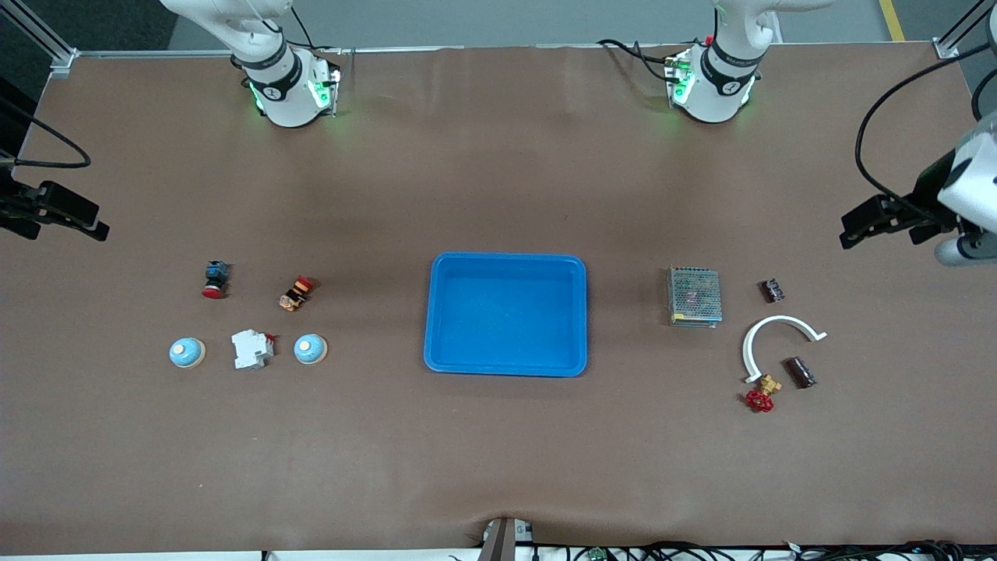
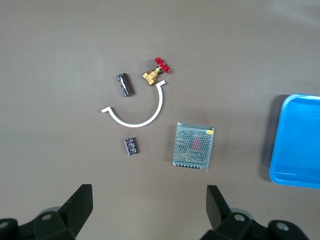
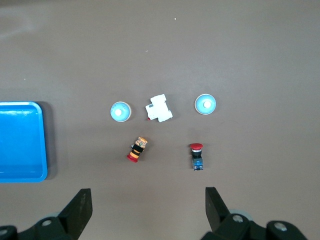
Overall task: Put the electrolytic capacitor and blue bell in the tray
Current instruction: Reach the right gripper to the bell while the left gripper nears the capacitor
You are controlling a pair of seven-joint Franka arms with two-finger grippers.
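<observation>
Two bells (image 1: 187,352) (image 1: 310,349) lower left of the front view and two dark capacitors (image 1: 800,372) (image 1: 772,291) lower right invite a wrong pick. Tray (image 1: 506,366) sits centre, empty. Left gripper (image 2: 147,200) and right gripper (image 3: 147,200) hover with jaws apart.

Tray (image 1: 505,366) at table centre. Toward right arm's end: two bells (image 1: 311,349) (image 1: 187,352) flanking circuit breaker (image 1: 251,348); two push buttons (image 1: 216,279) (image 1: 296,292) farther from front camera. Toward left arm's end: mesh box (image 1: 693,296), curved bracket (image 1: 779,336), valve (image 1: 763,394), two capacitors (image 1: 800,372) (image 1: 772,291).
</observation>
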